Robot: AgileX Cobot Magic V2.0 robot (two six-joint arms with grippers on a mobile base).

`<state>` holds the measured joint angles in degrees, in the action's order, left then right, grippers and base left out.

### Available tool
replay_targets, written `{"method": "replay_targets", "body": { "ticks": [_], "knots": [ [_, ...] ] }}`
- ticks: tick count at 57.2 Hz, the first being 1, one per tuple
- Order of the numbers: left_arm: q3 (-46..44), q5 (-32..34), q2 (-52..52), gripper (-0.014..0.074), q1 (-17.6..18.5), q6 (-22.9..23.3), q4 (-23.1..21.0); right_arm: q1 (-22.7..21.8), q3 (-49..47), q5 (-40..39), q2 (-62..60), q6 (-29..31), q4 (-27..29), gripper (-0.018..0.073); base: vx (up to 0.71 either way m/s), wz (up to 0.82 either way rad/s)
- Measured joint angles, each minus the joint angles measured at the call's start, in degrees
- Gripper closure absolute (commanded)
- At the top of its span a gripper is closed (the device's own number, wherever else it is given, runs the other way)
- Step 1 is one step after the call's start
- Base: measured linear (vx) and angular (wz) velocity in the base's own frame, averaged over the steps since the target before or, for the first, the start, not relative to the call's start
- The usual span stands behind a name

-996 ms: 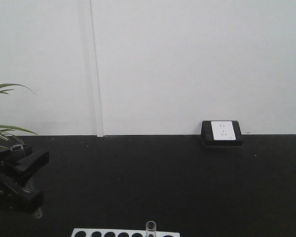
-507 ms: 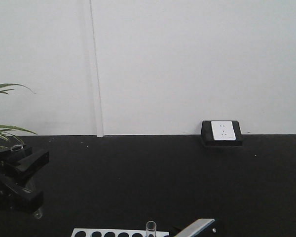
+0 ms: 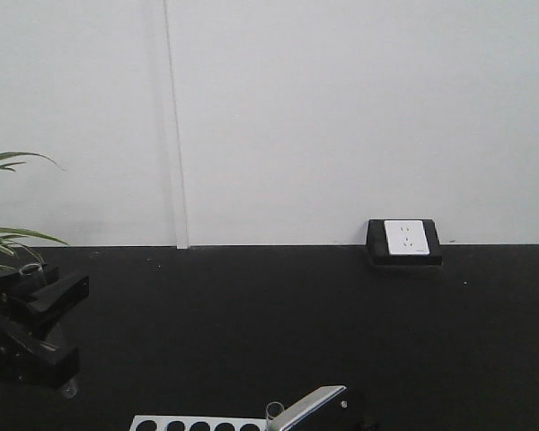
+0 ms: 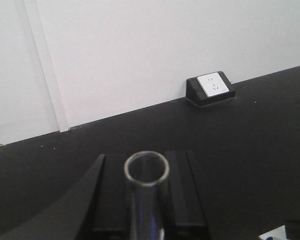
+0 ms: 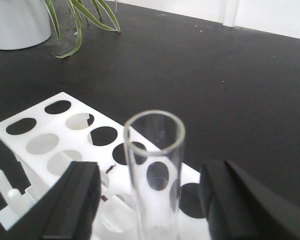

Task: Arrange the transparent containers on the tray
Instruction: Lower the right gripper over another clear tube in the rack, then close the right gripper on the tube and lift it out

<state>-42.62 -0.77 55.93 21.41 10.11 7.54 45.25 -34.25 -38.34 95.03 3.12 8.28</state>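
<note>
Grip on the held tube (image 4: 146, 200) comes from the left gripper (image 4: 146, 172), fingers closed against its clear, flare-rimmed glass above the table (image 3: 251, 314), ready for carrying. Right gripper (image 5: 151, 200) straddles the rack tube (image 5: 152, 165), upright in the rack (image 5: 35, 142); fingers (image 5: 77, 200) stand wide, not touching, apparently positioned for grasping. The right wrist view shows the tray, which is this rack.

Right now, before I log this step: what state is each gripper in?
Left gripper: closed, holding a glass tube.
Right gripper: open, fingers on either side of a second glass tube standing in the rack, not touching it.
</note>
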Motion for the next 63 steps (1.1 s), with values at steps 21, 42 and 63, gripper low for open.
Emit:
{"method": "replay_targets", "body": {
  "ticks": [21,42,63],
  "knots": [
    [0.00,-0.24,0.00,0.0483,0.00,0.00,0.00,0.00,-0.05,-0.24,0.00,0.01,0.00,0.0463,0.00,0.00],
    [0.00,-0.24,0.00,0.0483,0.00,0.00,0.00,0.00,-1.26,4.05,-4.87,0.01,0.62,0.0468,0.00,0.00],
    [0.00,-0.24,0.00,0.0483,0.00,0.00,0.00,0.00,-12.40,21.60,-14.65,4.32,0.81,0.0468,0.00,0.00]
  ]
}}
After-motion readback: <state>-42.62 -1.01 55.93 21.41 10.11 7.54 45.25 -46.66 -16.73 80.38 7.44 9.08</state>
